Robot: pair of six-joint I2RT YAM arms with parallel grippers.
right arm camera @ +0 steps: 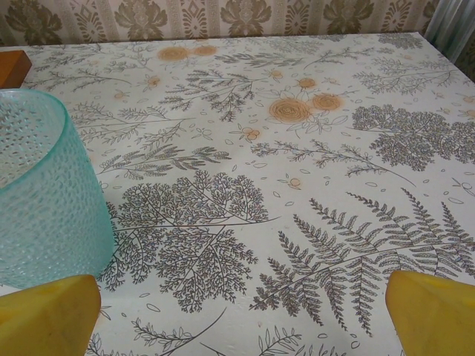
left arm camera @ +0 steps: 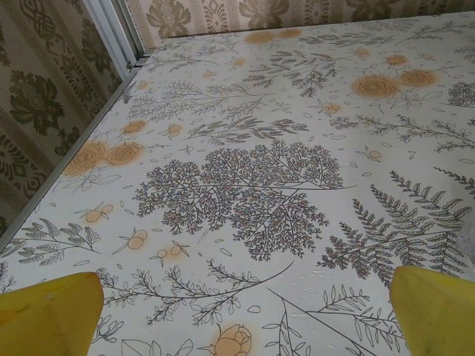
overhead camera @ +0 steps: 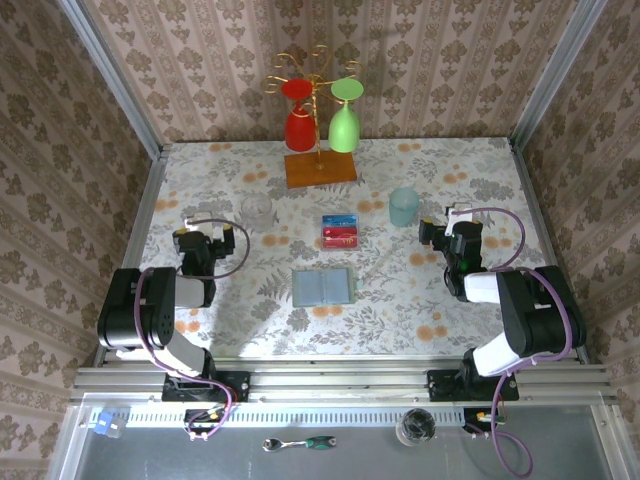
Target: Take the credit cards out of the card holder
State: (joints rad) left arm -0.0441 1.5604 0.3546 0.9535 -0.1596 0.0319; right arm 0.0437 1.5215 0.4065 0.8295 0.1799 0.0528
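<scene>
The card holder [overhead camera: 324, 288] lies open and flat at the table's middle, its grey-blue inside facing up. Just behind it, red and blue credit cards [overhead camera: 340, 232] lie in a small clear tray. My left gripper [overhead camera: 210, 232] rests low over the table to the left of both, open, with bare cloth between its yellow fingertips [left arm camera: 48, 311]. My right gripper [overhead camera: 448, 225] sits to the right, also open and holding nothing; its yellow fingertips [right arm camera: 434, 311] frame printed cloth, with a teal cup just off the left one.
A pale teal cup [overhead camera: 404, 206] [right arm camera: 44, 193] stands close to the right gripper. A clear glass [overhead camera: 256, 210] is near the left one. At the back, a gold rack on a wooden base [overhead camera: 320, 168] holds red and green glasses. Metal frame posts line the table's sides.
</scene>
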